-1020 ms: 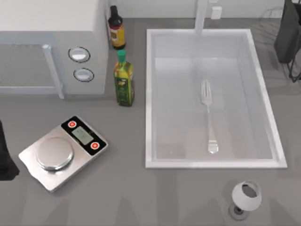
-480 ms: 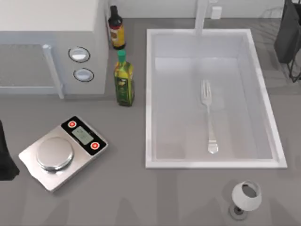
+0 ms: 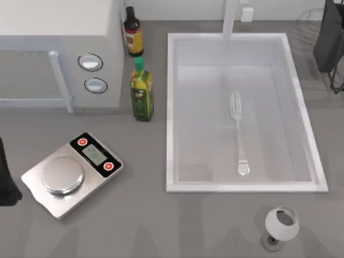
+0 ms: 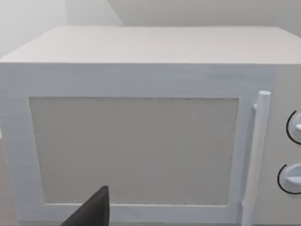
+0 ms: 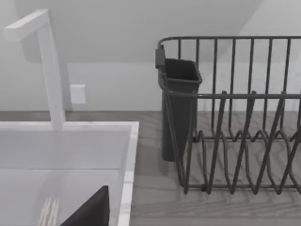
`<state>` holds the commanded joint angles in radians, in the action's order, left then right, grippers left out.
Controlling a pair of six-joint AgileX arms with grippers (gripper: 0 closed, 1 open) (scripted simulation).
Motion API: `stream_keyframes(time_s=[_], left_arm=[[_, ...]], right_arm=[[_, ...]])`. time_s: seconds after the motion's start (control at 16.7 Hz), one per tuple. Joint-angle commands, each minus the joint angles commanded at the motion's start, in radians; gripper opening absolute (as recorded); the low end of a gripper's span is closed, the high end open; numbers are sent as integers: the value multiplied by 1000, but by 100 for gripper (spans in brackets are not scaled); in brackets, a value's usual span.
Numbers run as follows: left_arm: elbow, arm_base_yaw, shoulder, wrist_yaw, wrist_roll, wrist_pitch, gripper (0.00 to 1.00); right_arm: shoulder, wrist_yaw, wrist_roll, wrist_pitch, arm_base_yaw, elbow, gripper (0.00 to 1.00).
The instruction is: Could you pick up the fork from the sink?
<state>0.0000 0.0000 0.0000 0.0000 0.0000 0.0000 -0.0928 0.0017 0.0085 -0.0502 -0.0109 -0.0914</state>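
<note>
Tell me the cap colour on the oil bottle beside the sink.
Green, on the oil bottle; the top view shows it best.

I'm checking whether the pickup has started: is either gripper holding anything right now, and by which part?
Nothing is held. The fork lies flat on the floor of the sink, untouched, with only the left gripper showing at the top view's left edge.

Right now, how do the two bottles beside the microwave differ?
The green-capped bottle has yellow-green contents, a green label and a taller body; the dark bottle has a black cap, a brown body and a yellow-orange label, and looks shorter. The green-capped one stands nearer the scale; the dark one sits farther back, by the wall. Both stand upright between the microwave and the sink.
</note>
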Motion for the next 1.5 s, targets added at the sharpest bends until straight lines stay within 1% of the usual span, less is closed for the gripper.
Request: stream_keyframes(time_s=[0.18, 0.42, 1.2, 1.5], left_arm=[[0, 0, 0, 0, 0, 0, 100], [0, 0, 0, 0, 0, 0, 100], [0, 0, 0, 0, 0, 0, 100], [0, 0, 0, 0, 0, 0, 100]], right_arm=[[-166, 3, 17, -92, -20, -165, 100], [-485, 7, 52, -269, -59, -481, 100], [-1836, 12, 242, -1027, -239, -1802, 100], [-2276, 10, 316, -1272, -301, -2220, 100]])
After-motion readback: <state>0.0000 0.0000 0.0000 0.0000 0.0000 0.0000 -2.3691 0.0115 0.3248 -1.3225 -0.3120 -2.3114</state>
